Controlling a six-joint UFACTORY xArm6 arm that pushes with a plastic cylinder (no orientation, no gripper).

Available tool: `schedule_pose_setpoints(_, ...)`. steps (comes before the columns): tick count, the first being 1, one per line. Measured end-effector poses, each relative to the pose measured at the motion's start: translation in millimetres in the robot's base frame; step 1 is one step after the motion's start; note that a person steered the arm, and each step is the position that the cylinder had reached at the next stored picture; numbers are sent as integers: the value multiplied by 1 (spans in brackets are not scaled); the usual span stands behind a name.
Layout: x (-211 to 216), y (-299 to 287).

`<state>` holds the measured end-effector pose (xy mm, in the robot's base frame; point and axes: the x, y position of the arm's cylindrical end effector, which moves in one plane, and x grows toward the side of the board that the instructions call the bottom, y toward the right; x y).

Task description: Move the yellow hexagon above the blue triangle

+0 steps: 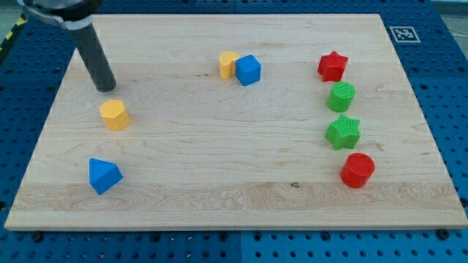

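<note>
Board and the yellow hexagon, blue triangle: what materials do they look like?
Board: looks like light wood, matte, with visible grain lines and a small dark knot. Yellow hexagon and blue triangle: likely plastic, solid uniform colour, dull sheen; too small to confirm. My tip, above the hexagon toward the view's top, looks dark and matte, material unclear.

A pale wooden board (219, 146) lies on a blue perforated table (439, 73) under even light.
</note>
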<state>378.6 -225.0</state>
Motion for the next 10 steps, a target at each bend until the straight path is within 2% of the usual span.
schedule_pose_setpoints(2,-10,-6)
schedule_pose_setpoints(4,3,20)
schedule_pose_setpoints(10,78,29)
